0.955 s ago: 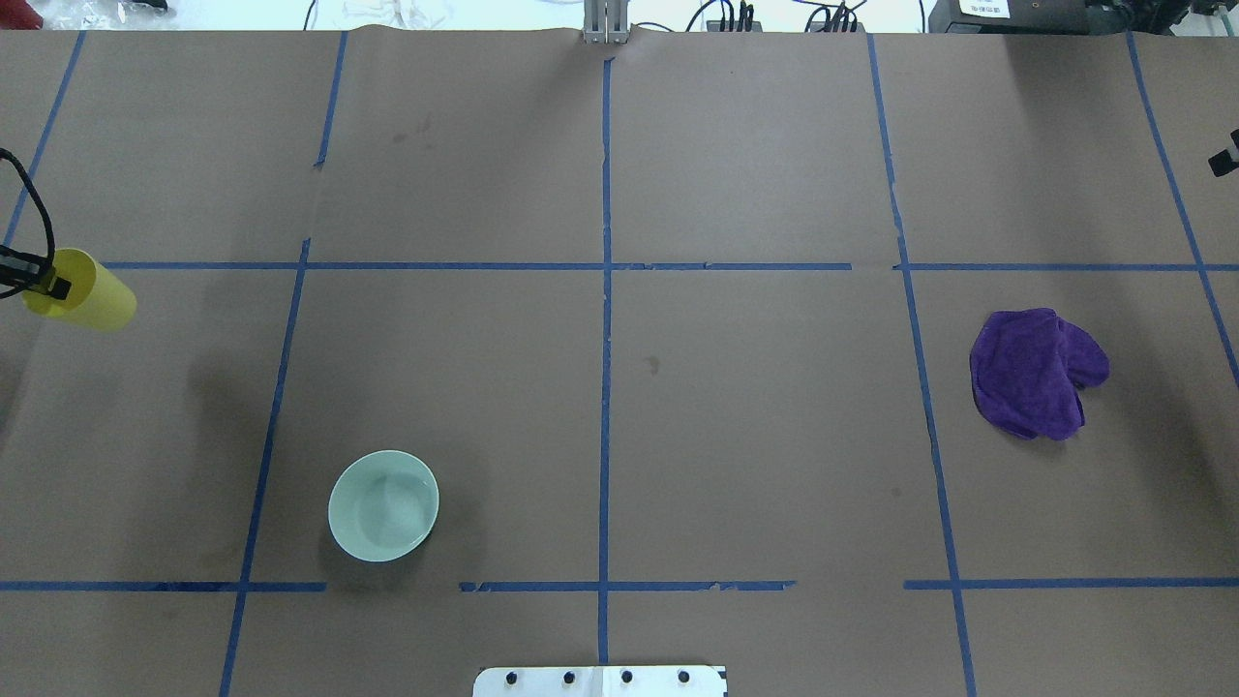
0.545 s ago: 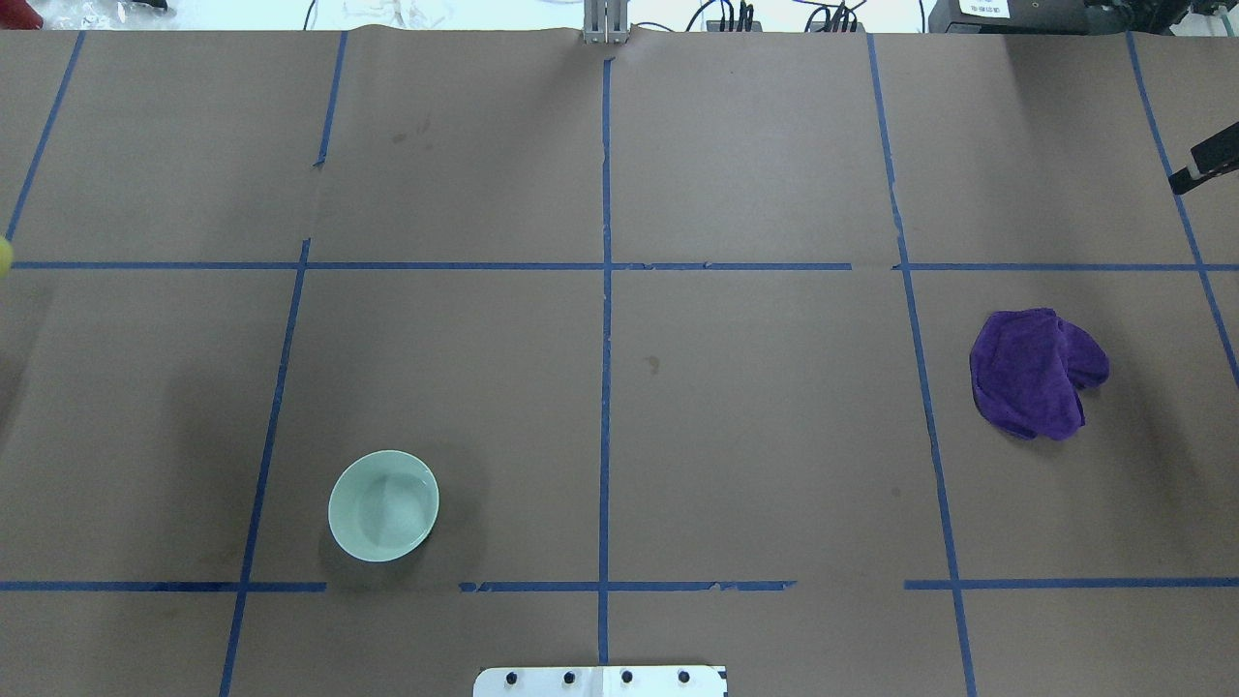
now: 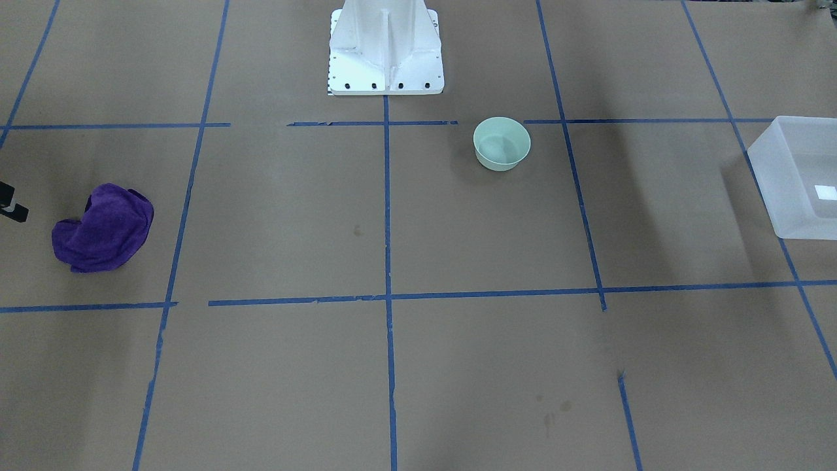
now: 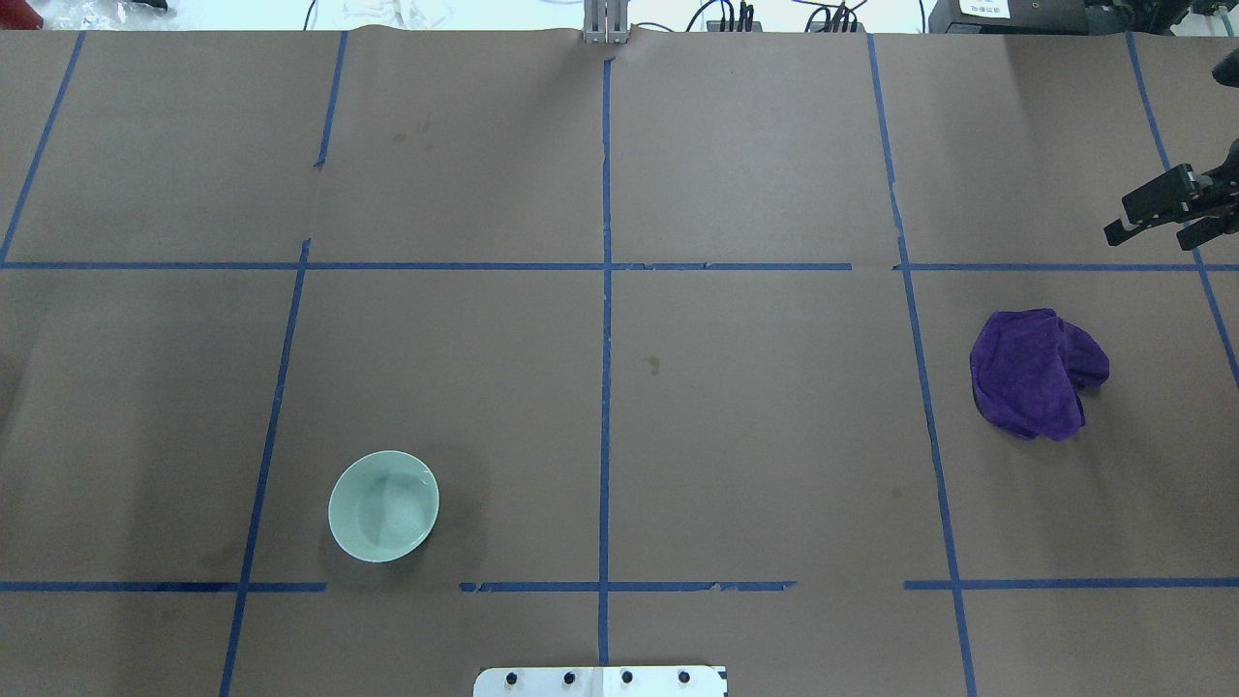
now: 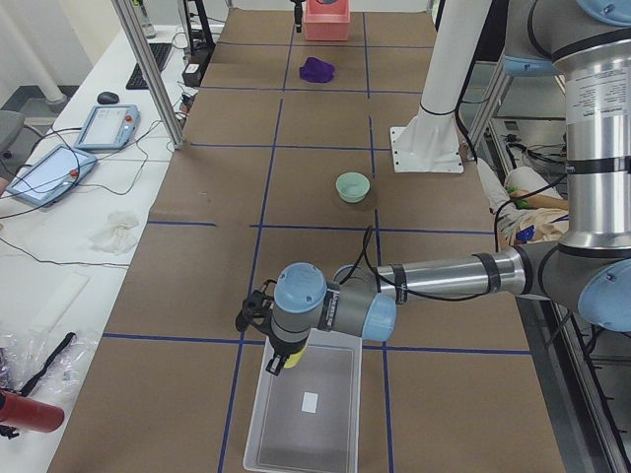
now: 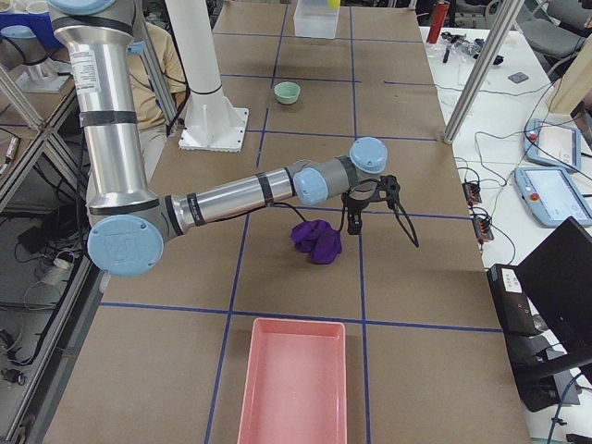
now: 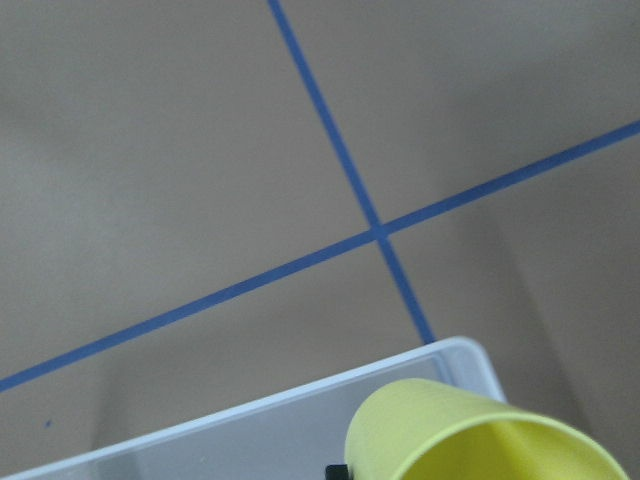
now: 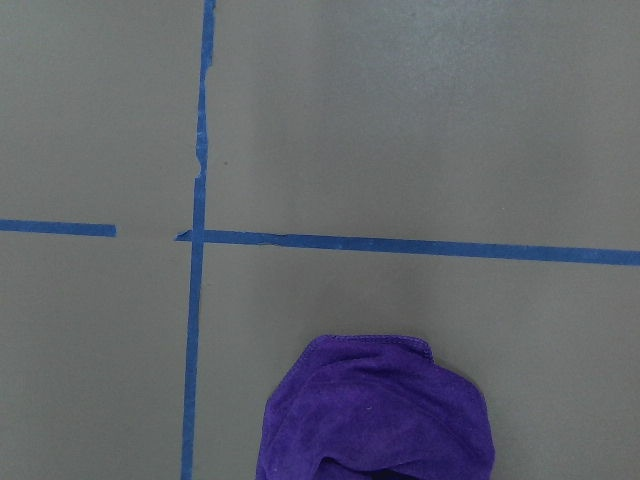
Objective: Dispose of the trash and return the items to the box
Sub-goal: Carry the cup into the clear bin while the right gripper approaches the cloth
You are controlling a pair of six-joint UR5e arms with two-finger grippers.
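Observation:
My left gripper (image 5: 277, 347) is shut on the yellow cup (image 7: 470, 440) and holds it over the near end of the frosted box (image 5: 306, 409). The box rim shows under the cup in the left wrist view (image 7: 250, 430). The box also shows at the right edge of the front view (image 3: 794, 196), with its white label inside. The mint-green bowl (image 4: 383, 505) stands upright and empty on the table, apart from both grippers. My right gripper (image 4: 1150, 235) is open and empty, above the table just beyond the purple cloth (image 4: 1036, 373).
A pink tray (image 6: 291, 379) lies at the table's right end. The white pedestal base (image 3: 386, 52) stands at the robot's side. Blue tape lines grid the brown paper. The cloth fills the lower edge of the right wrist view (image 8: 375, 415).
My left gripper with the yellow cup has moved left, out of the overhead view. My right gripper has come further in from the right edge, toward the purple cloth.

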